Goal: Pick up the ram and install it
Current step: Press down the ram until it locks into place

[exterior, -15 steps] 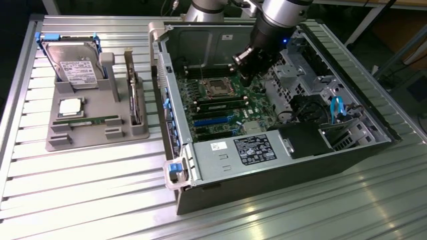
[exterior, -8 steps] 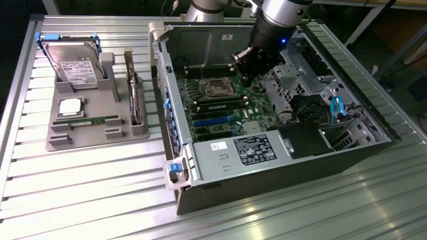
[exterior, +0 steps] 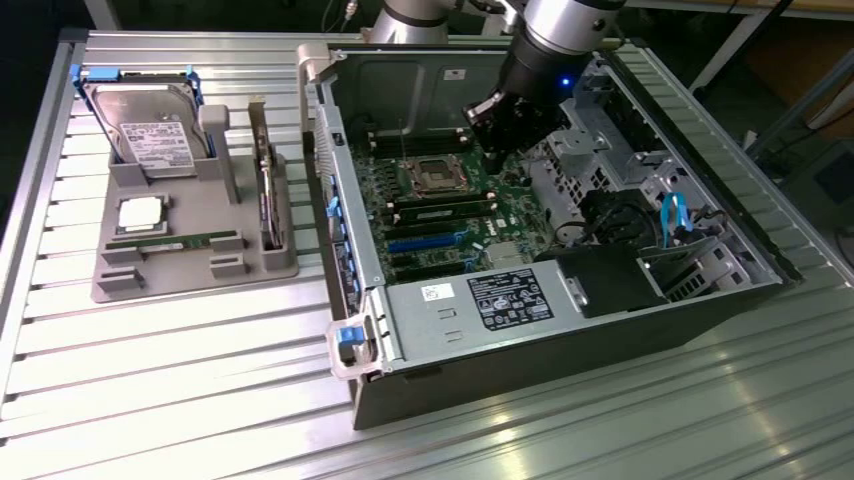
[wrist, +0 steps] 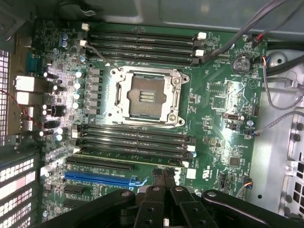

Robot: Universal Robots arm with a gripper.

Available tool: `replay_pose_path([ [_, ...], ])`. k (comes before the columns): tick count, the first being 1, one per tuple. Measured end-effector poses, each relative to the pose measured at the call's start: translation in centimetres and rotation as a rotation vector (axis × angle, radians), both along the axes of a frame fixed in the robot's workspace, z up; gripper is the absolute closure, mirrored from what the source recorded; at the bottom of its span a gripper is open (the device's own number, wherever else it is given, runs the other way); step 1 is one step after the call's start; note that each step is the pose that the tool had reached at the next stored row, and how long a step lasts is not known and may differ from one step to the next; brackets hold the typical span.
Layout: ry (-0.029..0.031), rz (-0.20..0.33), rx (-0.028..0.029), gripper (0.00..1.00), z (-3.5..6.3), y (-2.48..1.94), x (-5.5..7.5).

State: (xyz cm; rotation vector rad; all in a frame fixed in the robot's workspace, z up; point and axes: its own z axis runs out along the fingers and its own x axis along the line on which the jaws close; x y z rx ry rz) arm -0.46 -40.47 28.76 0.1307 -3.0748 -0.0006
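**Clenched jaws over the board, nothing in the grasp**

Gripper [exterior: 495, 158] found inside the open computer case [exterior: 561, 335], low over the motherboard [wrist: 223, 95]. Jaws clenched together, tips [wrist: 161, 178] meeting, nothing between them. Ram [exterior: 174, 241] seen lying flat in the grey holder [exterior: 120, 288], well apart from the case at the exterior view's left, below the hard drive [exterior: 158, 135]. A second green strip [exterior: 434, 212] noted along the memory slots [wrist: 137, 135] nearest the tips; seated stick or bare board, cannot tell.

Risks judged:
- Contact with slot latches or small capacitors, caused by closed tips hanging this close to the board.
- Damage to the open processor socket [wrist: 145, 97], just beyond the slots, through any sideways drift at this height.
- Snagging of loose cables [wrist: 280, 102] beside the board on a careless exit.

Room for moving:
- Tight inside the case: metal walls on all sides, drive cage and black duct towards the exterior view's right.
- Straight up judged the only clean way out.
- Open table between case and holder; holder walls close around the ram.
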Motion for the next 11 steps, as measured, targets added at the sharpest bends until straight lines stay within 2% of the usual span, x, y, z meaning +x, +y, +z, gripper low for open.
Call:
replay_pose_path([
  [5,0.0,-0.065,-0.0001,0.89,0.0,0.0,0.0],
  [11,-0.0034,-0.068,0.0023,0.89,0.02,0.0,-0.04],
])
